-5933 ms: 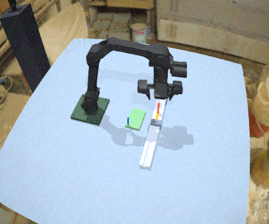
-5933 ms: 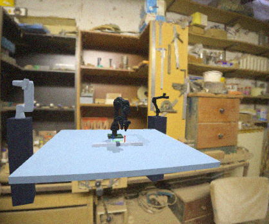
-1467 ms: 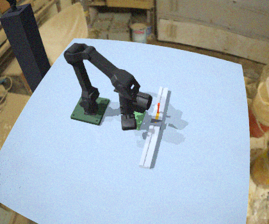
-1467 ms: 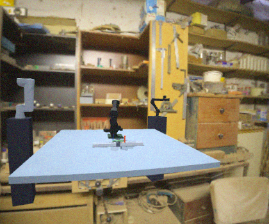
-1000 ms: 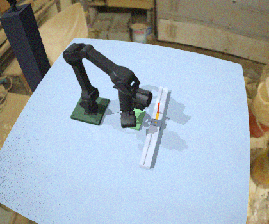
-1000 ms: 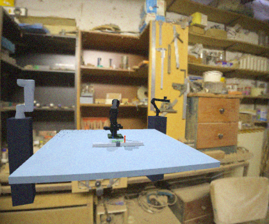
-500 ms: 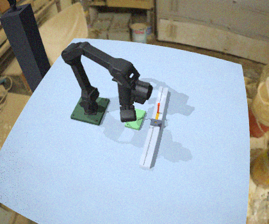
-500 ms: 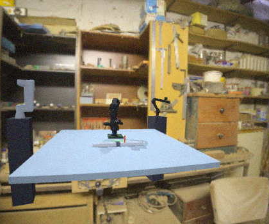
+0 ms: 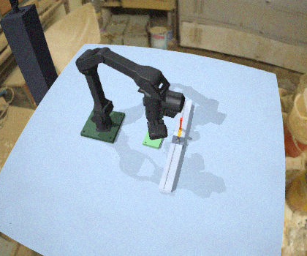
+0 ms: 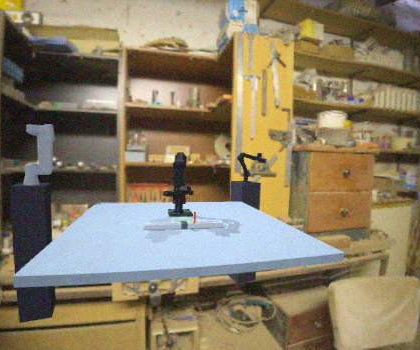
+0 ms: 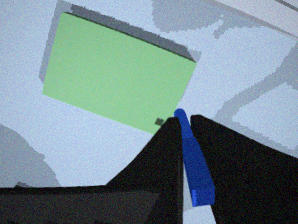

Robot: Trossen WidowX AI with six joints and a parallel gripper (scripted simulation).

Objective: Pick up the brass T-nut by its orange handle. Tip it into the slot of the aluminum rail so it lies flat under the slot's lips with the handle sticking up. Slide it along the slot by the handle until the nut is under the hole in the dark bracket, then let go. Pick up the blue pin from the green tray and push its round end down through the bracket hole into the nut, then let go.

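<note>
In the top view, the arm's base plate (image 9: 87,132) (image 10: 171,214) is positioned on the table (image 9: 221,219) (image 10: 202,250) (image 11: 100,155) to the left, the rail (image 9: 169,172) (image 10: 209,225) (image 11: 277,16) to the right, and the tray (image 9: 152,142) (image 10: 183,220) (image 11: 115,70) between them. The bracket (image 9: 177,140) (image 10: 184,225) sits across the rail, with the upright handle (image 9: 180,122) (image 10: 195,217) near it (to its right in the exterior view). The pin (image 11: 197,165) is located between the fingers of the gripper (image 9: 158,134) (image 10: 178,205) (image 11: 184,125), whose tips appear beside one tray corner in the wrist view.
</note>
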